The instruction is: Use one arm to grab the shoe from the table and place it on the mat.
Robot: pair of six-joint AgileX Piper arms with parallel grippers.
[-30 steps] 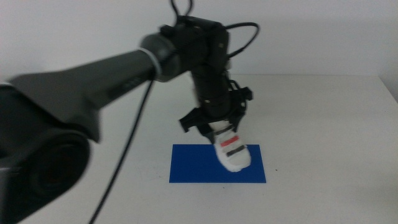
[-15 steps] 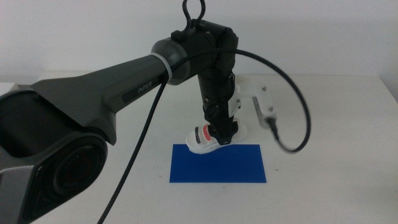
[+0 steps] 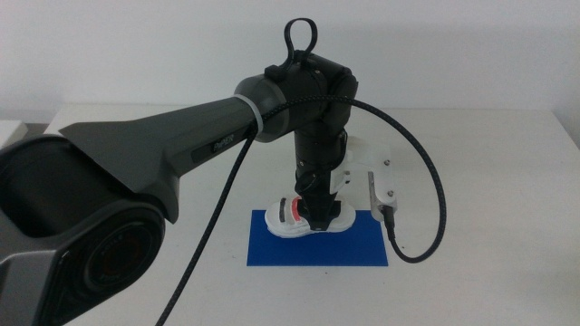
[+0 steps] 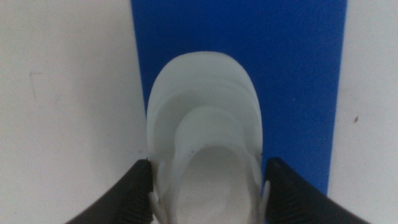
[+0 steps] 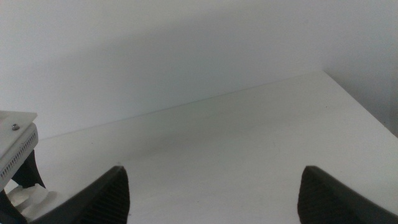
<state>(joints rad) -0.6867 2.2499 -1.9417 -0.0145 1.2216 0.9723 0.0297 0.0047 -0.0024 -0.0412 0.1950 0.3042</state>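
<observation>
Middle view shows the left arm (image 3: 227, 136) reaching in over the white table (image 3: 489, 181), its gripper (image 3: 313, 210) pointing down with the shoe (image 3: 306, 217) between its jaws. The shoe lies along the far edge of the blue mat (image 3: 317, 244), with its sole seemingly down on or just above the mat; whether it bears full weight there cannot be told. In the left wrist view the jaws press against both flanks of the shoe (image 4: 205, 155) at its opening, gripping it, with the rounded heel pointing away over the mat (image 4: 292, 74), slightly toward one long edge. The right gripper (image 5: 211, 193) waits apart, its jaws spread wide over bare table with nothing between them. As for handling, the shoe looks small and light, with a chunky sole that should be fairly stiff, while the upper walls around the opening probably give a little under pressure. Its smooth white surface may be somewhat slippery, so a hold across the sides, low near the sole, seems soundest. It does not look fragile. With a broad flat sole it should sit steadily once let go.
</observation>
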